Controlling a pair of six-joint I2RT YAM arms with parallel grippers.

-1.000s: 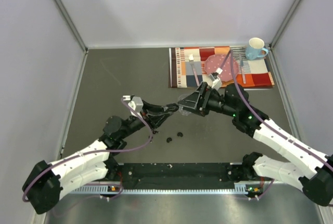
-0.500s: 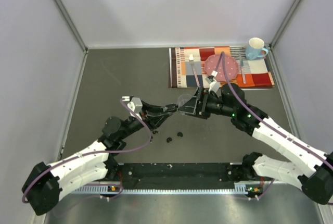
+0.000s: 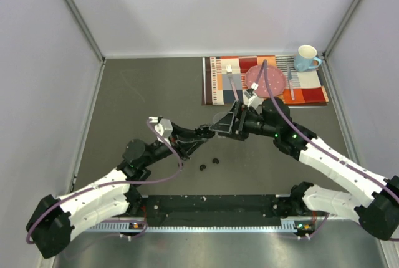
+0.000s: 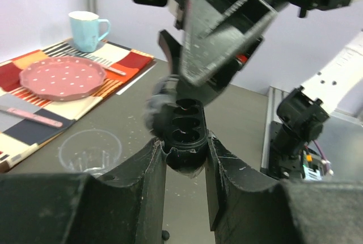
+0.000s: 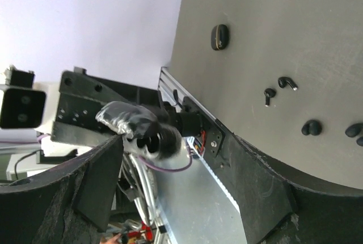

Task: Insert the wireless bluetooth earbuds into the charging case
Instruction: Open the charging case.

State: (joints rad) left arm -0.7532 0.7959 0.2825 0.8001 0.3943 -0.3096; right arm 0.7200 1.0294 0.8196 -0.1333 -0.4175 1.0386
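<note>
Nearest the arm bases, seen from above: two of the wireless bluetooth earbuds [image 3: 215,160], tiny black specks loose on the dark tabletop [image 3: 143,93], well apart from both arms.

Just beyond, raised off the tabletop: left gripper [image 3: 201,132], jaws pinching the charging case [image 4: 182,133] by its sides. Lid open, two round wells facing up in the left wrist view.

Directly opposite, tip to tip: right gripper [image 3: 217,128], jaws spread wide with nothing held between them. One finger [image 4: 169,57] reaching down toward the blurred case lid; cannot tell whether touching.

Only from the right wrist: the case framed in the gap between the spread jaws, plus more earbuds scattered on the tabletop, two with visible stems, others just dark bean shapes.

Best seen from the left wrist: clear plastic cup [image 4: 89,152] upright on the tabletop, below and beside the case.

Farthest back: striped placemat [image 3: 218,87], pink dotted plate [image 4: 62,78], pale blue mug [image 3: 306,57].
</note>
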